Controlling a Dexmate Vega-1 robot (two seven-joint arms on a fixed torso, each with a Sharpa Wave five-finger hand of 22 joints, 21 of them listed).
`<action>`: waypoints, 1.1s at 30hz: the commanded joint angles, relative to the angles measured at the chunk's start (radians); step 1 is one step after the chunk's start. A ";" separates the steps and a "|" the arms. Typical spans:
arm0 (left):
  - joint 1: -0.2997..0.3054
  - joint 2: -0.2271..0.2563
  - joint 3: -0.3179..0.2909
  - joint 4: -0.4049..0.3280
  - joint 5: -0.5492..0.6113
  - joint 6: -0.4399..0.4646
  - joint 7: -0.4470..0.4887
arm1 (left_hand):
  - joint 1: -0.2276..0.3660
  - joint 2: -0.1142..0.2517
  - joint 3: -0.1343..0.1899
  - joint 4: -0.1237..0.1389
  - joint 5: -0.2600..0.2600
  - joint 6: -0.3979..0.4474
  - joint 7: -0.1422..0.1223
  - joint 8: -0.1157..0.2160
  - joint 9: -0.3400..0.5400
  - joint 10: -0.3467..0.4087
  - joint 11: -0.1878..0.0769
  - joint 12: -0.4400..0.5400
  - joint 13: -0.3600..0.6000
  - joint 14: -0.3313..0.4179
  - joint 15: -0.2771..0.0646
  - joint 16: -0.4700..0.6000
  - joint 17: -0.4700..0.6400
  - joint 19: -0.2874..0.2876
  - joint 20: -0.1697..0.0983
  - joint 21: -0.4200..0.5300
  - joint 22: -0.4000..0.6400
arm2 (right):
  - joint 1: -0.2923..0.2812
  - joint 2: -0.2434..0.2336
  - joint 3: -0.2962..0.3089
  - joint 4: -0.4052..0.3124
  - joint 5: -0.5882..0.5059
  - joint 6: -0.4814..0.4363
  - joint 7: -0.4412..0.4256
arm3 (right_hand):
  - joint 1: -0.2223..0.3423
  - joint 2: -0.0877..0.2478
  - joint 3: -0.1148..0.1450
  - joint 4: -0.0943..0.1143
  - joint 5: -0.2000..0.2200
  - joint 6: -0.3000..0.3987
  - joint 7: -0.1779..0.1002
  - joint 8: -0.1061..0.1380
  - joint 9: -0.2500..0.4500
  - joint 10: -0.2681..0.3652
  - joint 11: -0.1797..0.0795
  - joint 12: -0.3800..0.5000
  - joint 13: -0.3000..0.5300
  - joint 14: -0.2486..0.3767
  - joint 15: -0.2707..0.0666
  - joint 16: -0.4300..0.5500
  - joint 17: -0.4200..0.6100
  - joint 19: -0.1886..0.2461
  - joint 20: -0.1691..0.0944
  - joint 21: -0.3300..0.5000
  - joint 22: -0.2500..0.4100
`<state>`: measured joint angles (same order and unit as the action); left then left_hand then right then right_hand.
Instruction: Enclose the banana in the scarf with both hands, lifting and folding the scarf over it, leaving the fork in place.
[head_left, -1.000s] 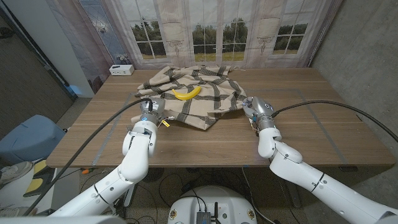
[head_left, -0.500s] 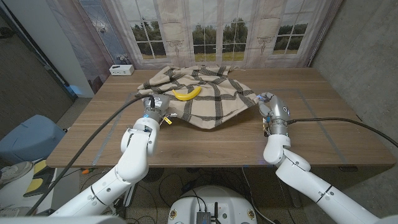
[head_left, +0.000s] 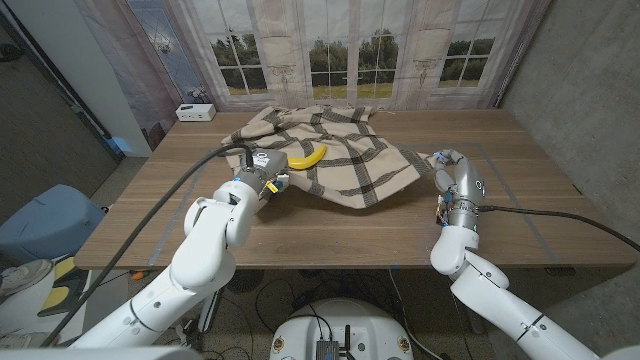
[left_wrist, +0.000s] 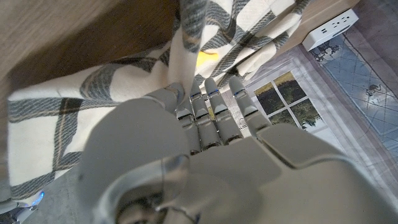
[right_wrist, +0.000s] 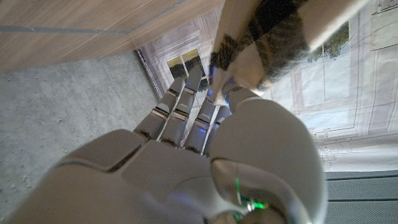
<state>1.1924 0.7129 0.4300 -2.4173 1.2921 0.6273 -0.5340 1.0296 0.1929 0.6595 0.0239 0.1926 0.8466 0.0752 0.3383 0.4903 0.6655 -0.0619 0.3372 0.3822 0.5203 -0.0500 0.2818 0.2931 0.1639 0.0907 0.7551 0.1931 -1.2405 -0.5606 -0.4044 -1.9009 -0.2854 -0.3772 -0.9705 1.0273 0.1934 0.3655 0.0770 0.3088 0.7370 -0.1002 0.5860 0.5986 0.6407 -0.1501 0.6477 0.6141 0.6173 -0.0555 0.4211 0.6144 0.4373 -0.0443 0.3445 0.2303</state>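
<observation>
A: Now, in the head view, where is the banana (head_left: 306, 156) lying relative to the two hands?

B: It is resting on the scarf (head_left: 340, 165) at upper centre, its long axis running roughly left to right across the frame. The left hand (head_left: 262, 170) is sitting just beside its left end, gripping the scarf's near-left edge. The right hand (head_left: 452, 172) is well apart at centre right, pinching the scarf's right corner and pulling it taut above the table (head_left: 330, 230). So I judge the fold has to travel from lower frame up and over toward the banana, the left hand having the shorter way.

A: And the left wrist view?

B: The left hand (left_wrist: 205, 124) is closing its fingers on a bunched fold of scarf (left_wrist: 81, 106); a sliver of yellow banana (left_wrist: 208, 57) is peeking just beyond the fingertips, upper centre.

A: The right wrist view?

B: The right hand (right_wrist: 205, 124) is pinching a narrow corner of scarf (right_wrist: 261, 43) in the upper right. I cannot make out a fork anywhere.
</observation>
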 joint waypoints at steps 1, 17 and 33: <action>-0.014 0.036 -0.051 -0.087 -0.270 -0.061 -0.056 | 0.029 0.013 0.011 -0.002 0.005 -0.003 0.003 0.216 0.019 0.057 -0.045 0.011 0.011 0.009 -0.077 0.008 0.009 0.001 0.000 0.011 0.005 | -0.074 0.037 0.070 -0.020 -0.009 0.028 -0.110 | -0.009 0.003 0.004 0.007 0.010 -0.009 -0.001 0.036 0.030 -0.004 -0.003 0.012 0.011 -0.003 -0.165 -0.006 0.005 -0.008 -0.030 0.006 0.002; -0.150 0.142 -0.080 -0.101 -0.782 -0.143 -0.037 | 0.040 0.012 0.018 -0.005 0.002 -0.018 0.009 0.259 0.064 0.065 -0.050 0.027 0.037 0.021 -0.071 0.019 0.032 -0.003 0.007 0.024 0.006 | -0.131 0.228 0.224 0.025 -0.117 0.154 -0.147 | -0.014 0.001 0.012 0.020 0.016 -0.033 -0.007 0.080 0.079 -0.027 -0.007 0.022 0.038 -0.018 -0.165 -0.039 0.017 -0.022 -0.031 0.015 0.001; -0.204 0.263 -0.168 -0.030 -1.299 -0.357 0.048 | 0.052 0.012 0.025 -0.011 -0.001 -0.034 0.015 0.299 0.106 0.068 -0.045 0.042 0.062 0.028 -0.066 0.026 0.052 -0.013 0.015 0.036 0.007 | -0.074 0.412 0.322 0.136 -0.247 0.341 -0.147 | -0.020 0.001 0.019 0.030 0.020 -0.051 -0.012 0.109 0.104 -0.047 -0.009 0.008 0.023 -0.040 -0.164 -0.072 0.022 -0.047 -0.030 0.018 0.000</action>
<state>1.0130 0.8979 0.3310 -2.4978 0.3540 0.4267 -0.5491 1.0668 0.1977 0.6764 0.0154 0.1910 0.8012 0.0872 0.4332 0.5907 0.7037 -0.0614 0.3709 0.4383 0.5381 -0.0463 0.3010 0.3405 0.1548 0.1000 0.7850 0.1978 -1.3517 -0.2548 -0.1429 -1.8386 -0.4714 -0.1610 -1.1136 1.0157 0.1948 0.3809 0.1010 0.3193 0.6940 -0.1143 0.6152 0.6944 0.5979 -0.1571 0.6580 0.6361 0.5816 -0.0556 0.3546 0.6329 0.3955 -0.0433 0.3522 0.2276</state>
